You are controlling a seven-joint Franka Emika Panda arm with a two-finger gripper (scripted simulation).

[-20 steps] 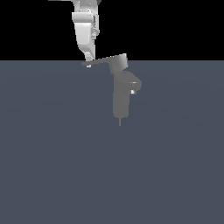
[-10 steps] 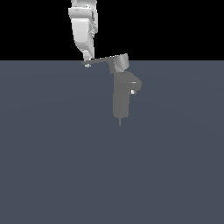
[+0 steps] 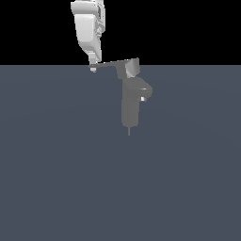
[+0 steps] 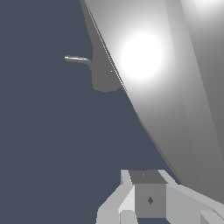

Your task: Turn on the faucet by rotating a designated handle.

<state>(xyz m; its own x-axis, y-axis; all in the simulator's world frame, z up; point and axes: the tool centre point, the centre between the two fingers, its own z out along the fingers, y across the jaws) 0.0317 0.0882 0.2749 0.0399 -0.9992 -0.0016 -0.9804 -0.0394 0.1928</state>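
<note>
Grey and matte, the faucet [image 3: 130, 106] stands upright on the slate-blue floor [image 3: 56, 179], its stubby spout [image 3: 144, 90] pointing to the exterior view's right and a thin pin under the column. From its blocky cap the handle [image 3: 112, 64] reaches toward the exterior view's left, and the white arm's gripper [image 3: 93, 67] hangs down right at the lever's far tip. Whether the claw is parted or closed cannot be told, since the wrist view is mostly filled by the lever's bright flat face [image 4: 175, 87].

Flat even render light, no cast shadows; blown-out glare on handle [image 4: 144, 57]
</note>
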